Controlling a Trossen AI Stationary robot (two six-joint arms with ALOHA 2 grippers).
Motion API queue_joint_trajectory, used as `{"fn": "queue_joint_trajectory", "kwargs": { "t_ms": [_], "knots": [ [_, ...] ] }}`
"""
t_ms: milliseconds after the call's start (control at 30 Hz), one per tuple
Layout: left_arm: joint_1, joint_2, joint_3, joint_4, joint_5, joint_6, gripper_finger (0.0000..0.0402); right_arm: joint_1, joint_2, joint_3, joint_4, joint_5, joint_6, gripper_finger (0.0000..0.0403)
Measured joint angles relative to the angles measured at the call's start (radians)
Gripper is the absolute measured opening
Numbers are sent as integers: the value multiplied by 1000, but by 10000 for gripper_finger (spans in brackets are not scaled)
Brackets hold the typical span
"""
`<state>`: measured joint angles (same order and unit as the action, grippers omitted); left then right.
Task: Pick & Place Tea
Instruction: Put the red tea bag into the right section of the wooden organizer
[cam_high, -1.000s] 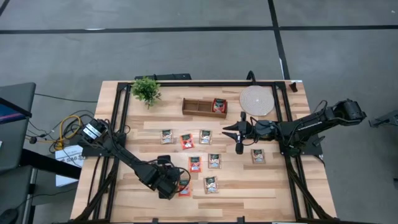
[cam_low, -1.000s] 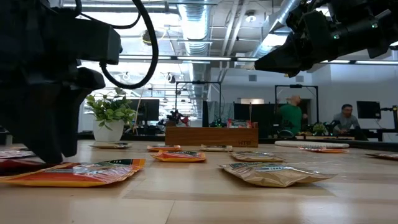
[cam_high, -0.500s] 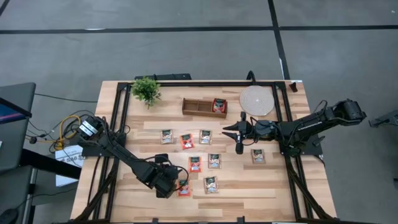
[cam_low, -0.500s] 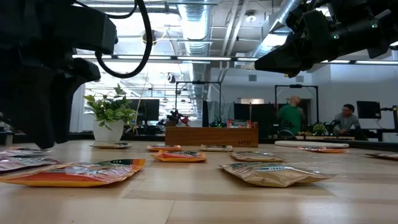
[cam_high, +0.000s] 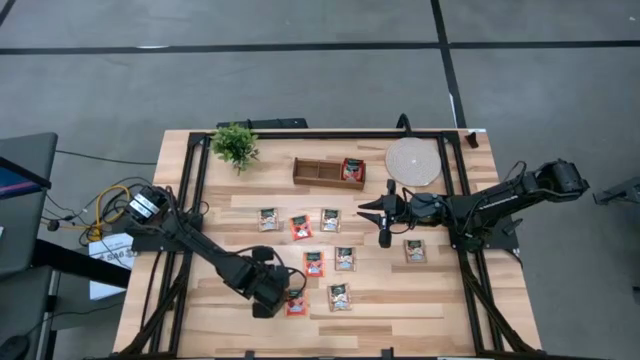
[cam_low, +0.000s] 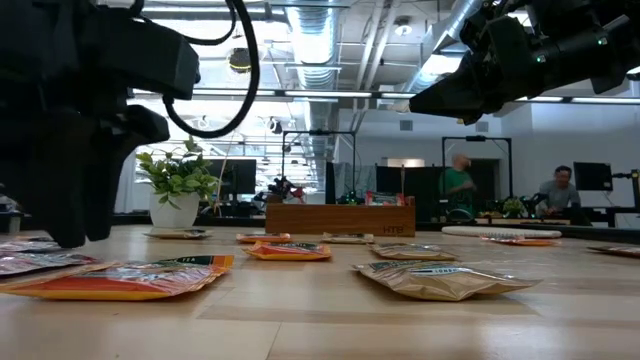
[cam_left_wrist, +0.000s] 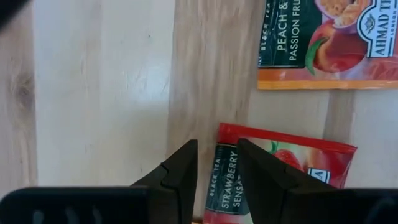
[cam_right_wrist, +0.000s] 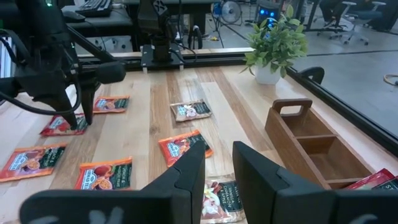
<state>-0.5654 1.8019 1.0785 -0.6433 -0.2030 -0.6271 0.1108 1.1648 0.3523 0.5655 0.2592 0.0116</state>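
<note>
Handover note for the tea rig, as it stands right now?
Left gripper: open, low over the near edge of the table, fingers astride the edge of a red strawberry sachet, not gripped.
Right gripper: empty, waiting above the table's middle.
Done: one red sachet stands in the wooden tray, in its right-hand compartment.
Left: the other sachets lie flat on the table, among them the peach sachet beside the strawberry one.

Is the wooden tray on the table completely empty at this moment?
No. In the high view, the wooden tray already has one red tea sachet in its end compartment nearest the round pale disc.
</note>
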Motion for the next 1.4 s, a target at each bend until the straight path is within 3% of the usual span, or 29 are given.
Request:
{"fn": "queue_joint_trajectory", "kwargs": {
  "t_ms": [533, 1133, 1400],
  "knots": [
    [23, -3, -51, 55, 55, 10, 103, 0, 0, 0, -4, -1, -1, 75],
    [22, -1, -53, 133, 56, 14, 5, 0, 0, 0, -4, 0, 7, 75],
    [22, -5, -53, 101, 31, 14, 0, 0, 0, 0, -4, 0, 7, 75]
  ]
}}
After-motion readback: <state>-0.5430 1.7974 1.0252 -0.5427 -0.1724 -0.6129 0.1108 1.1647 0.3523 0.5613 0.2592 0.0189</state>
